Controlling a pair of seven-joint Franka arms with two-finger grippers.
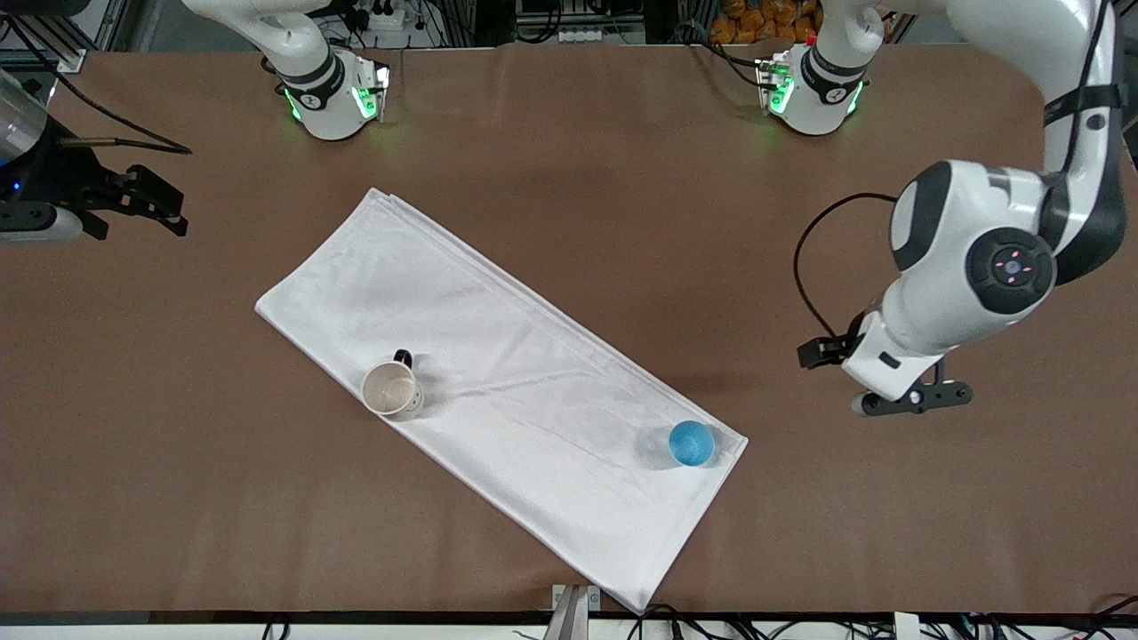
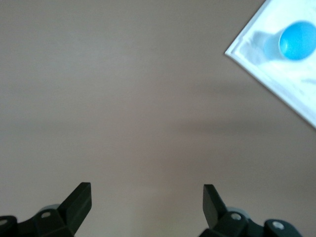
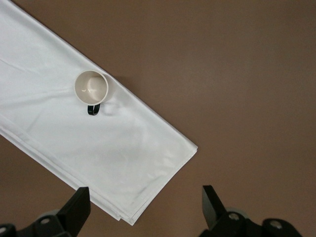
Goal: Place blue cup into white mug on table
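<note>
Left gripper (image 1: 914,397), right gripper (image 1: 147,206) spread, empty; blue cup (image 1: 691,443), white mug (image 1: 391,388) unlabelled.

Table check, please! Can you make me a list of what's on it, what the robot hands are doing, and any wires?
Surface: matte brown table, partly covered by a large white folded cloth.
Job's things: small bright-blue plastic cup upright on the cloth's corner toward the left arm's end; off-white cylindrical mug with black handle upright on the cloth, empty.
Clutter: nothing seen.
Grippers: left gripper open, over bare table beside the cup; right gripper open, over the cloth's corner toward the right arm's end; both empty.
Cables: black cable looping at the left arm's wrist.
Surroundings: wires along the table's edges.
</note>
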